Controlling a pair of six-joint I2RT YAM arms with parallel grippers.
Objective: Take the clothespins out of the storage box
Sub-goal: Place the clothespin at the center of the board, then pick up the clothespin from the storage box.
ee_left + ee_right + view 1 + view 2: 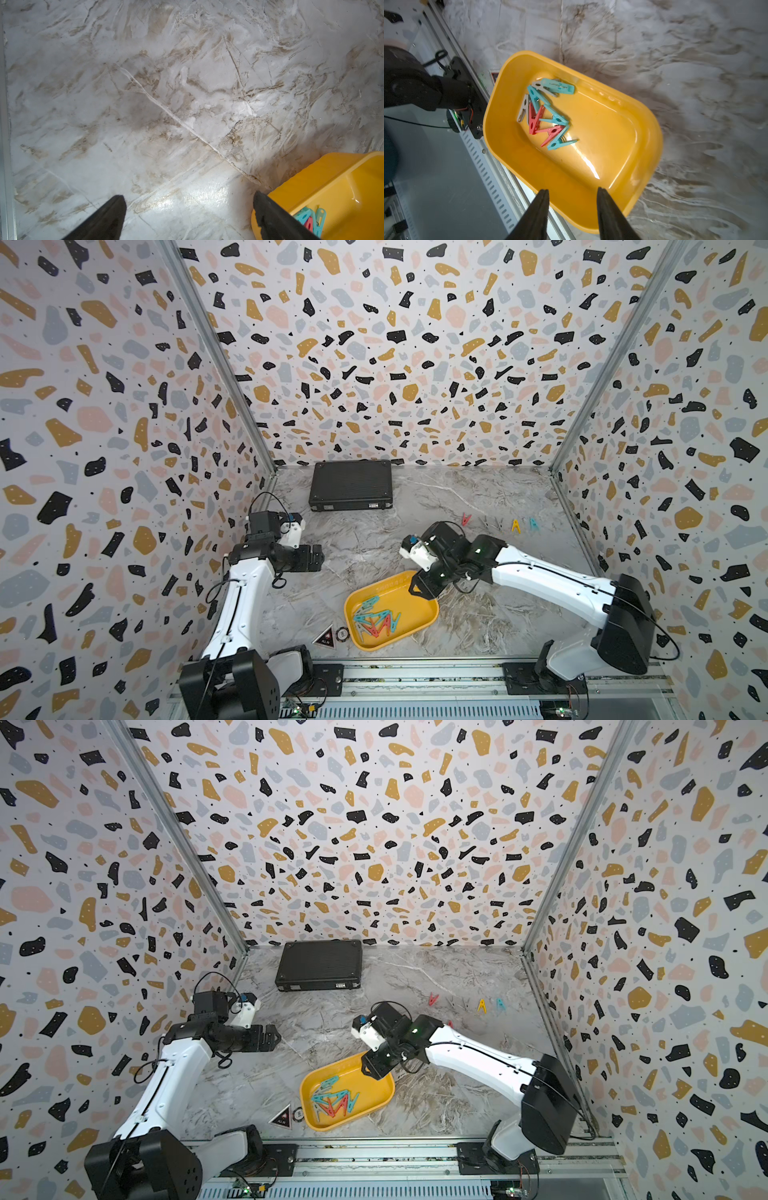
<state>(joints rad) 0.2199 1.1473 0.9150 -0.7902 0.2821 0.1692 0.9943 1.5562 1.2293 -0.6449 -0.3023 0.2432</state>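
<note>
**Fig.** Nearest the rail, we see the storage box (602, 135) w/ a heap of clothespins (534, 119) at its rail-side end. R gripper (572, 193) hangs over the box's opposite end, jaws part-open, nothing btwn them. L gripper (189, 197) hovers beside the box, wide open & empty. Farther back, loose pins (515, 525) lie on the table (374, 539), w/ a black case (351, 485) rearmost. We judge this mid-task, reach phase. The next move needs a descent onto one pin at the heap's edge.

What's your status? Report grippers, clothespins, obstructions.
Left gripper open, empty, near storage box. Right gripper open, empty, over box's bare end. Clothespins piled inside; few more on table. Nothing in the way.
</note>
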